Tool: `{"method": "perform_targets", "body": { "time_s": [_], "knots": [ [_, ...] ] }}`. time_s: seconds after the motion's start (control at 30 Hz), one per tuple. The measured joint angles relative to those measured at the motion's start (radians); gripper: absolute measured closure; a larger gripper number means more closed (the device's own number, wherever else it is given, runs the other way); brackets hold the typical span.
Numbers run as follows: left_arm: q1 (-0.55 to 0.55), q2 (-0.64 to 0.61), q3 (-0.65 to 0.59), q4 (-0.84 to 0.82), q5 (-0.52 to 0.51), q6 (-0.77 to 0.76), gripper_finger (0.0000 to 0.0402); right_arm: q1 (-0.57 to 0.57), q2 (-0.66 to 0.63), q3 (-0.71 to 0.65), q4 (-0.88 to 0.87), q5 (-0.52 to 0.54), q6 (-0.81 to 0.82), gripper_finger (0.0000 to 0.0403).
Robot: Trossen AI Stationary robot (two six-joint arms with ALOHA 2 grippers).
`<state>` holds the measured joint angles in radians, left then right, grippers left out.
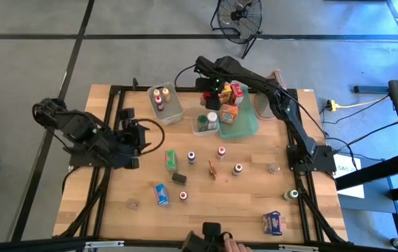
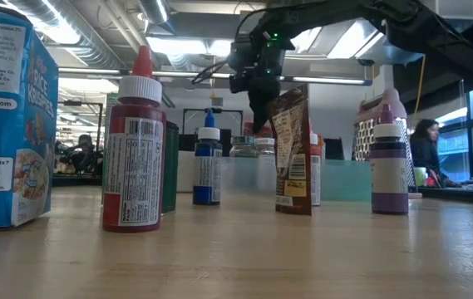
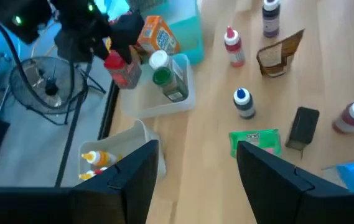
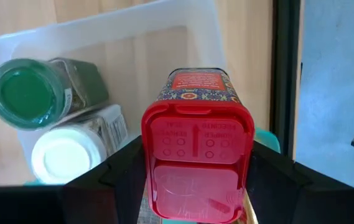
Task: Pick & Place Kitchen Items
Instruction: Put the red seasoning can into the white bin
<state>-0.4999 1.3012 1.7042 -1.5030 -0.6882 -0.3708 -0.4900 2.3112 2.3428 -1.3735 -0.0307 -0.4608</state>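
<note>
The right gripper (image 4: pixel 195 180) is clamped on a red-lidded spice tin (image 4: pixel 196 146), one dark finger pressed on each side of its lid, and holds it off the table above a small clear bin (image 4: pixel 111 37) at the far middle of the table. In that bin stand a green-capped jar (image 4: pixel 21 93) and a white-capped jar (image 4: pixel 65 155), side by side and just beside the tin from the wrist camera. From above, the right arm reaches across the teal tray (image 1: pixel 249 124), where an orange carton (image 1: pixel 229 113) stands, and its gripper hangs near the bin's far edge. A second clear bin (image 1: pixel 173 108) to the left holds small bottles with yellow and red caps (image 1: pixel 160 96). The left gripper (image 1: pixel 134 136) waits over the left side of the table, its fingers (image 3: pixel 133 180) spread apart with nothing between them. Scattered on the bare wood nearer the front are a green packet (image 1: pixel 171 160), a blue-capped bottle (image 1: pixel 192 157), a red-capped bottle (image 1: pixel 221 151), a brown pouch (image 1: pixel 213 169), a small black box (image 1: pixel 179 178), a purple bottle (image 1: pixel 238 169) and a blue cereal box (image 1: pixel 161 194), all well apart from both grippers. Another blue box (image 1: pixel 273 222) lies near the front right corner.
</note>
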Motion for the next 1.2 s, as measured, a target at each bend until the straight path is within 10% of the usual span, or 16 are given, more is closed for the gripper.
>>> {"method": "perform_targets", "body": {
  "time_s": [0.7,1.2],
  "knots": [
    [0.263,-0.118,-0.004,0.271,0.487,0.373,0.0190,-0.003,0.030,0.000,0.032,0.001,-0.072,0.0182],
    [0.366,-0.239,-0.296,0.550,0.783,0.384,0.0190,-0.005,0.113,0.000,-0.003,0.004,-0.109,0.0169]
  ]
}}
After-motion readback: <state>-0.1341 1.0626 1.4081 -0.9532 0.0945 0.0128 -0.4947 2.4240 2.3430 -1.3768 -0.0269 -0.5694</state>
